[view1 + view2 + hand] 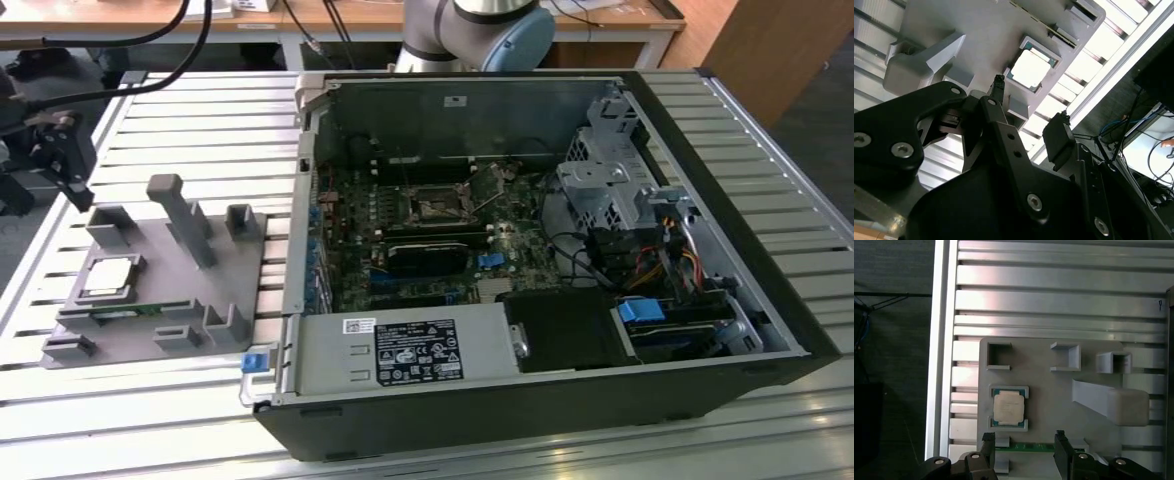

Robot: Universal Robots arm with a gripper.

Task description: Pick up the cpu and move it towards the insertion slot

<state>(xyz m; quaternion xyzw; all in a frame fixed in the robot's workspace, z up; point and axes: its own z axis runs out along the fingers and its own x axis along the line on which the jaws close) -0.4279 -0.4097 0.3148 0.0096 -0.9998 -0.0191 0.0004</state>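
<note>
While the cpu (1009, 408) is sitting in a recess of the grey tray (1054, 390), the jaws are hovering open and empty near it.

The arm (487, 25), at the exterior view's top, has silver-grey joints and a pale blue cap (523, 40). In the second wrist view the gripper (1030, 100) is matte black: angular plates, silver screws (902, 149), two narrow fingers (1056, 136).
</note>
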